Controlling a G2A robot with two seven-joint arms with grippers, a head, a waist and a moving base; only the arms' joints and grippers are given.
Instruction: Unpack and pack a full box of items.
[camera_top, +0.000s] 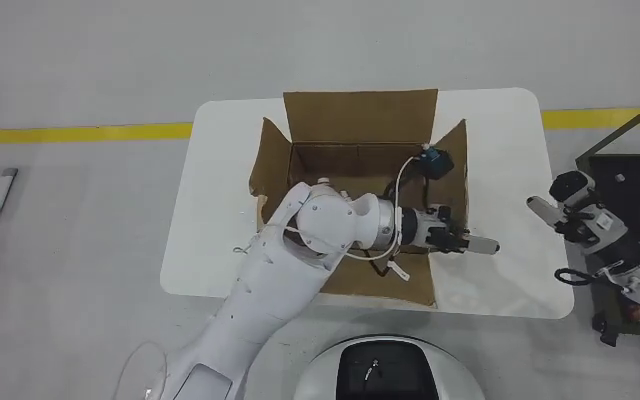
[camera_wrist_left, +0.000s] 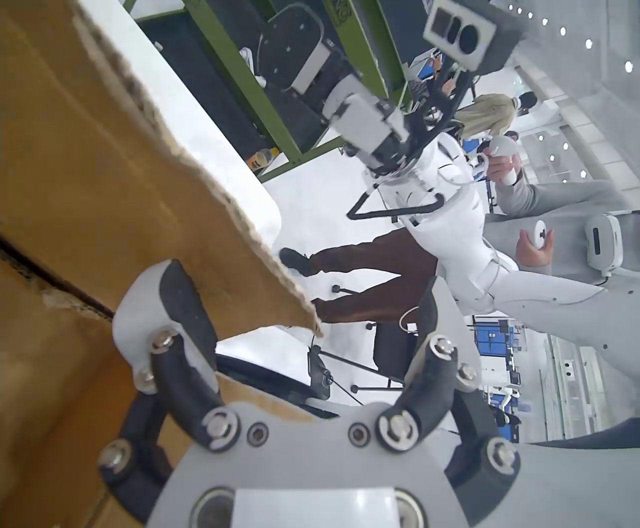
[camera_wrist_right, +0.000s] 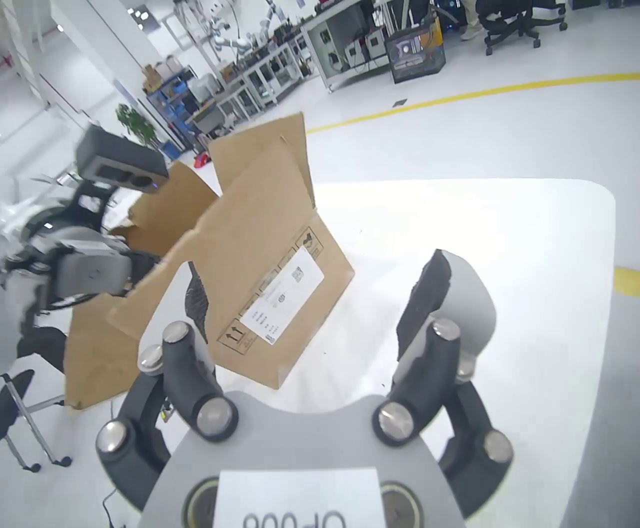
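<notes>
An open cardboard box (camera_top: 360, 125) stands on the white table (camera_top: 500, 130), its flaps raised. My left arm lies across the box from the near side. My left gripper (camera_top: 468, 243) sits at the box's right flap, just past its edge. In the left wrist view that gripper (camera_wrist_left: 302, 280) is open, and the flap's (camera_wrist_left: 100, 175) torn corner lies between its fingers, one finger (camera_wrist_left: 175, 300) against the cardboard. My right gripper (camera_top: 545, 210) hangs beyond the table's right edge; the right wrist view shows it (camera_wrist_right: 317, 272) open, holding nothing, facing the box (camera_wrist_right: 260, 240).
Bare tabletop (camera_wrist_right: 500, 250) lies to the right of the box. A yellow floor line (camera_top: 95, 132) runs behind the table. A dark equipment frame (camera_top: 612, 250) stands off the table's right side, close to my right arm.
</notes>
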